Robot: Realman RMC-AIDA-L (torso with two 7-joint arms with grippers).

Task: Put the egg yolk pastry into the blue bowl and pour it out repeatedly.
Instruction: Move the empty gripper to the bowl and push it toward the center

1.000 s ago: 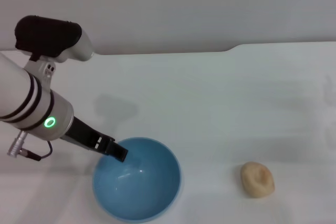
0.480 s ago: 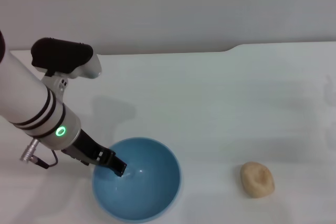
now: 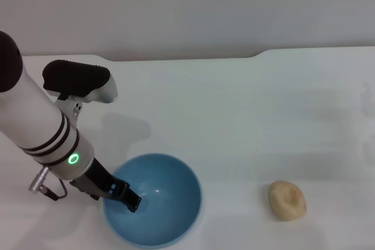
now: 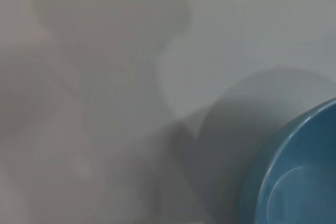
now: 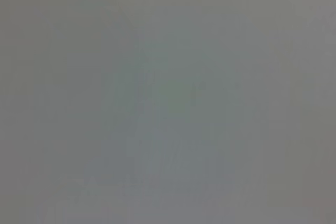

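Note:
The blue bowl (image 3: 167, 203) stands upright and empty at the near left of the white table; part of its rim and inside shows as the blue bowl (image 4: 299, 177) in the left wrist view. The egg yolk pastry (image 3: 287, 200) lies on the table well to the right of the bowl, apart from it. My left gripper (image 3: 130, 200) reaches down over the bowl's left rim, its dark tip inside the bowl near the wall. The right gripper is out of view; its wrist view shows only a plain grey surface.
The white table (image 3: 234, 115) runs back to a pale wall, with a step in its far edge at the upper right. My left arm (image 3: 47, 133) takes up the left side of the head view.
My left arm has swung nearer and lower in the head view, and the gripper tip has slid along the bowl's left wall toward the near side. Bowl and pastry have stayed put.

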